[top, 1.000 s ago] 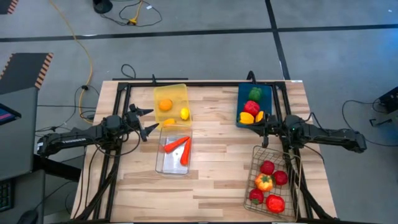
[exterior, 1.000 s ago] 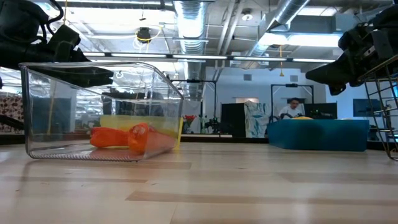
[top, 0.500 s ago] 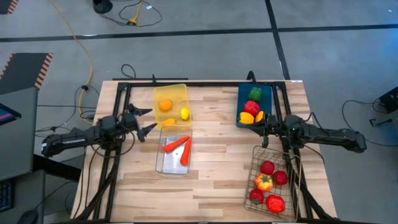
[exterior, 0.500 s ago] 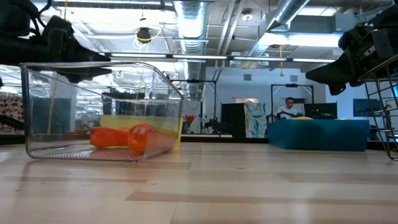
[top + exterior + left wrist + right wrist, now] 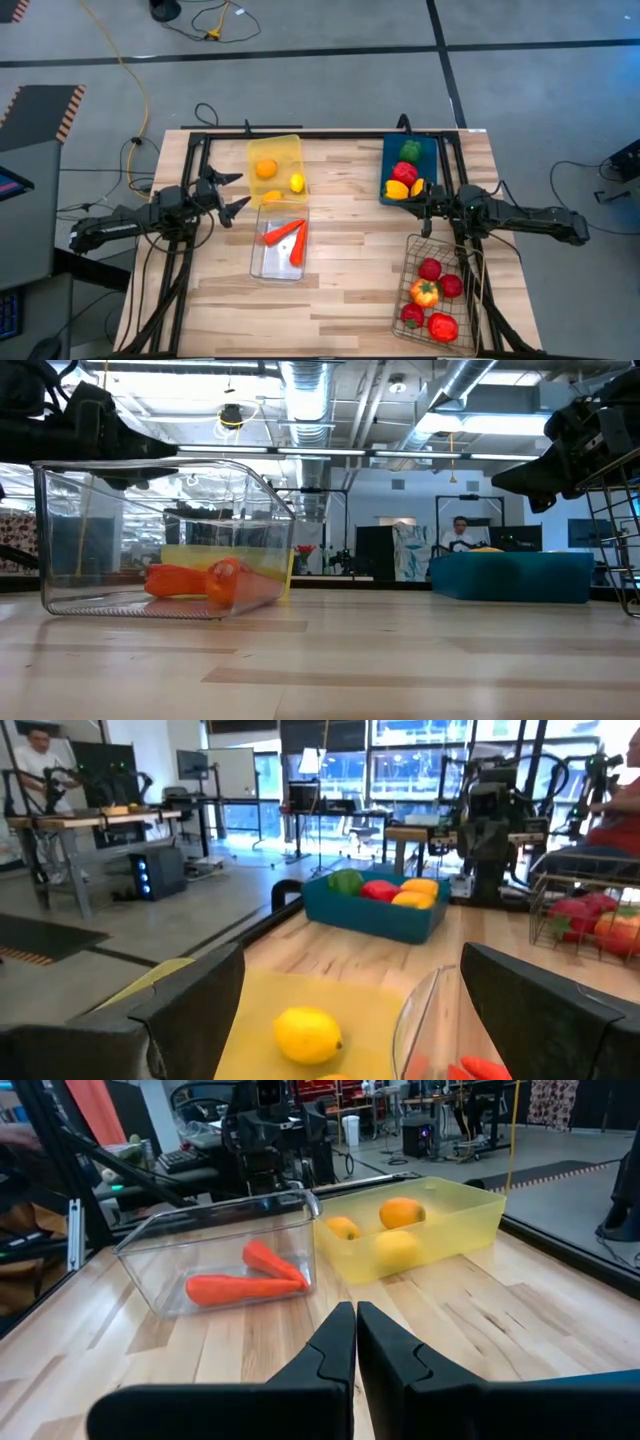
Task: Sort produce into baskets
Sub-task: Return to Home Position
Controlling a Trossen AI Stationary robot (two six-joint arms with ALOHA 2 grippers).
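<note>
We see the left gripper [image 5: 233, 192] hovering over the left side of the table [image 5: 350, 250], just left of where the yellow bin [image 5: 283, 146] meets the clear bin [image 5: 262, 265]. Its fingers are spread wide and hold nothing. The right gripper [image 5: 418, 208] hangs between the blue bin [image 5: 430, 158] and the wire basket [image 5: 412, 258], fingers pressed together, empty. An orange [image 5: 265, 168] and a lemon [image 5: 297, 182] lie in the yellow bin at far left, two carrots [image 5: 284, 233] in the clear bin just nearer, green, red and yellow peppers [image 5: 405, 172] in the far right blue bin, and red tomatoes [image 5: 431, 269] around one orange-yellow fruit [image 5: 425, 293] in the near right wire basket.
</note>
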